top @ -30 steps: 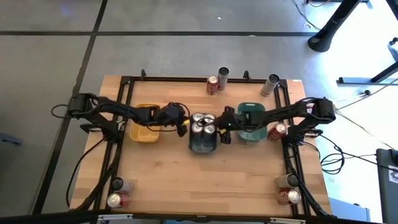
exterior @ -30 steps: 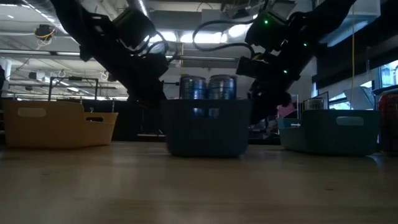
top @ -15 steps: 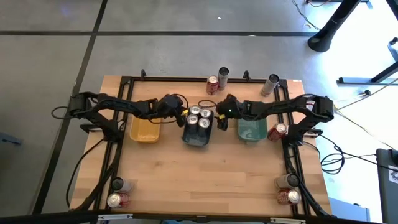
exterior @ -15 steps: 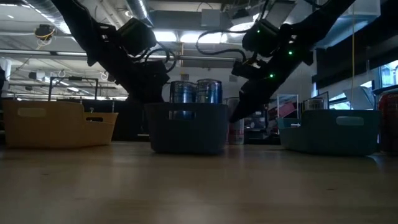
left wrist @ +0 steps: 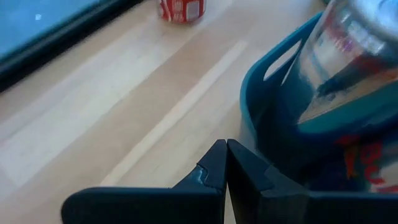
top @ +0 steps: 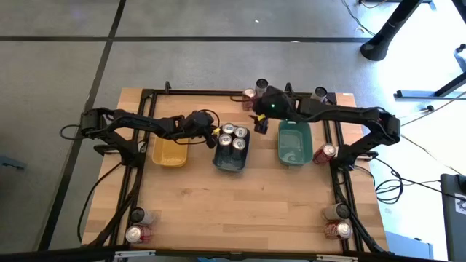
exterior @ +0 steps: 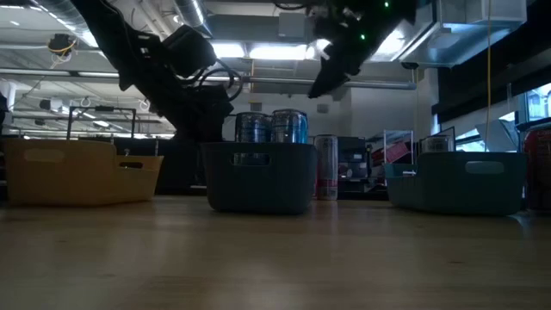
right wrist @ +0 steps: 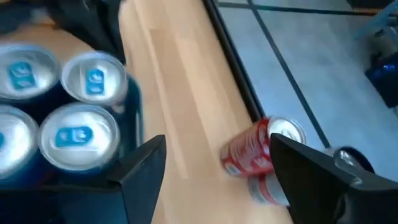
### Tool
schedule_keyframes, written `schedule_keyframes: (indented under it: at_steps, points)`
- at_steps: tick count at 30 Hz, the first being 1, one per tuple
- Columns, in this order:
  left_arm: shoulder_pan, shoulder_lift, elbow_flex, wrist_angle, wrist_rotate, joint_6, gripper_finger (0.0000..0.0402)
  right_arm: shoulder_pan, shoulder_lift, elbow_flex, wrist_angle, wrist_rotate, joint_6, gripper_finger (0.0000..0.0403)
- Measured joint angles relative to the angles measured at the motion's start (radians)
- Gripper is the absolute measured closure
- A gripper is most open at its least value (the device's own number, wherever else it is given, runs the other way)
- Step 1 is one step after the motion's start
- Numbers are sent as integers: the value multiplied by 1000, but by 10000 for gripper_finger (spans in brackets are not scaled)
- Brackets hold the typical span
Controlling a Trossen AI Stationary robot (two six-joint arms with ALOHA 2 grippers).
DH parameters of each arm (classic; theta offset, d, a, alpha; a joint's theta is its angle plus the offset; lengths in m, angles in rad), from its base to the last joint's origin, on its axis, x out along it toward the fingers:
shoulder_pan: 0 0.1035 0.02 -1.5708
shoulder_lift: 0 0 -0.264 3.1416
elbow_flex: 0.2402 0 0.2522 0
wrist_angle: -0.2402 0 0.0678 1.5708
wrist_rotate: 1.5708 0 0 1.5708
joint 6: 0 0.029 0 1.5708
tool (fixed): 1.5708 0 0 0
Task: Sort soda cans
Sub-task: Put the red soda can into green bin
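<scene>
Holding four soda cans [top: 233,138], grey-blue tray [top: 231,161]; left jaws pinched together, right jaws wide, empty.

Two dark jointed arms, looping black cables, green indicator light, tapered black pincer fingers [left wrist: 214,168]

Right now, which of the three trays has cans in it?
The middle grey-blue tray, holding four silver-topped cans. The yellow tray on its left and the teal tray on its right hold none.
</scene>
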Motion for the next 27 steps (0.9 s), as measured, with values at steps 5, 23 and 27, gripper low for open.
schedule_keyframes:
  at_steps: [5,23,27]
  points:
    - [0,0,0,0,0,-30,400,-22,14,55,25,-7,-144,118]
    - [-1,0,0,-15,0,-25,400,-288,419,581,-205,-82,-385,118]
    - [-1,0,0,-13,0,-41,400,-288,424,580,-231,-76,-347,118]
